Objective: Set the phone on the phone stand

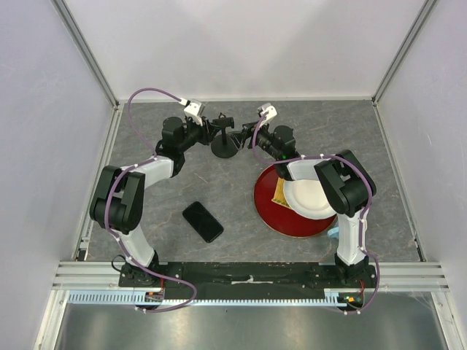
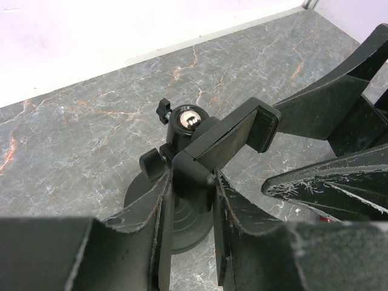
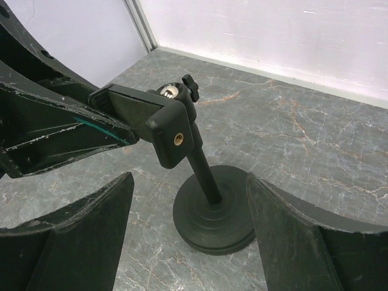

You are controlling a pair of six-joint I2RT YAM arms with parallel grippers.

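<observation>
Phone (image 1: pixel 203 222) lies apart; left end effector (image 2: pixel 193 189) pinches phone stand (image 3: pixel 213 219), right end effector (image 3: pixel 190 185) wide.

I see the phone stand (image 1: pixel 222 146) upright at the far middle of the table (image 1: pixel 241 191). The left gripper (image 1: pixel 207 130) is just to its left, fingers pressed on either side of its head. The right gripper (image 1: pixel 244 136) is just to its right, fingers spread wide about the post and apart from it. The phone (image 1: pixel 203 221) lies flat nearer the bases, in front and slightly left of the stand, well apart from it. Right of the phone sits a large plate (image 1: pixel 267 212) with a smaller plate (image 1: pixel 310 201) on it.
</observation>
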